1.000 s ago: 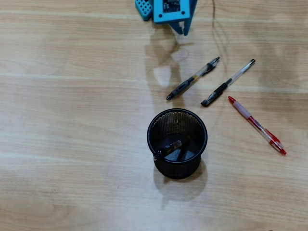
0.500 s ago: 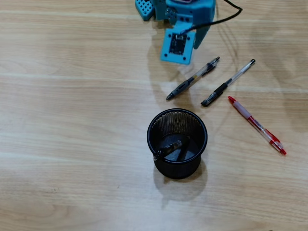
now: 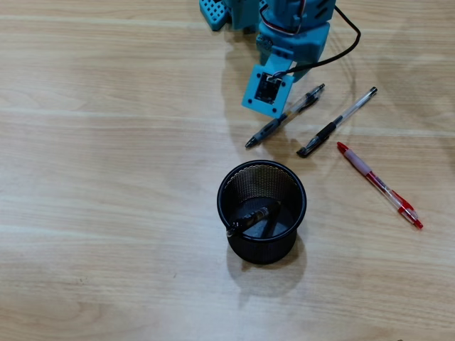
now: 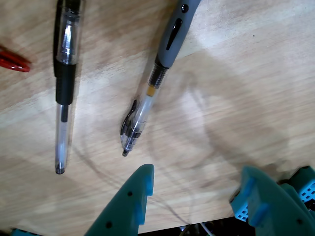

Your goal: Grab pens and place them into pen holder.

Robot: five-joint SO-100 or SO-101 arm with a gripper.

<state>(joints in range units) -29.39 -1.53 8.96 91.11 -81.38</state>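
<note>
Pale wood worktop (image 3: 106,142). My hand (image 4: 197,189) hangs with fingers apart beside the nearest pen's (image 4: 147,96) clip end. One pen lies in the holder (image 3: 261,211); three remain outside. I fear closing off-centre, flicking the pen into its neighbour (image 4: 65,83).

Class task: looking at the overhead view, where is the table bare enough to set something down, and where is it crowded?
Bare: the whole table left of the pen holder, and the strip below it. Crowded: upper right, where three pens lie side by side under the arm.
</note>
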